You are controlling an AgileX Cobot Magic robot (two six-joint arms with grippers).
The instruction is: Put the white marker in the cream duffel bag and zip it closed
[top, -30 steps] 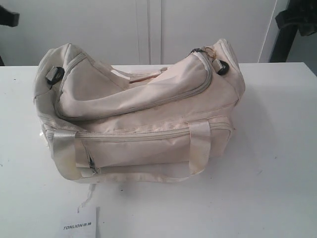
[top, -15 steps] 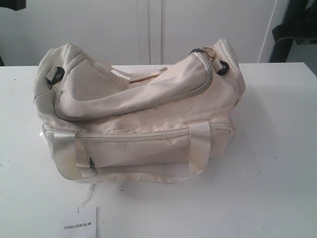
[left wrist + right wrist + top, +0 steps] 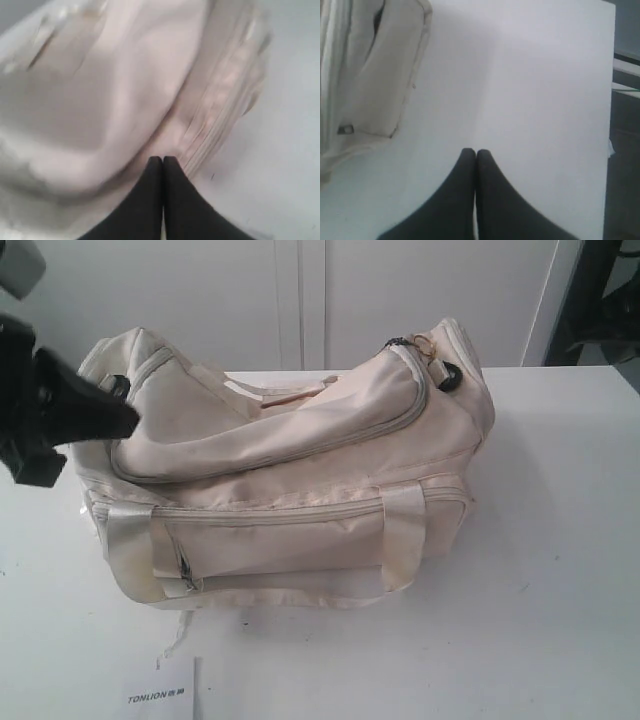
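Note:
The cream duffel bag (image 3: 290, 480) lies in the middle of the white table (image 3: 560, 570), its curved top zipper closed as far as I can see. At the bag's left end my left gripper (image 3: 128, 418) is shut, with nothing between its fingers. The left wrist view, blurred, has that shut gripper (image 3: 162, 159) over the cream duffel bag (image 3: 100, 100). My right gripper (image 3: 475, 151) is shut and empty above bare table, with the cream duffel bag (image 3: 375, 75) off to one side; I cannot make it out in the exterior view. The white marker is out of view.
A white "TONLION" paper card (image 3: 165, 695) lies at the table's front edge, left of centre. A dark stand (image 3: 605, 300) rises at the back right. White cabinet doors (image 3: 300, 300) stand behind the table.
My left arm has swung into the exterior view from the upper left and come down beside the bag's left end. The bag and the card have not moved.

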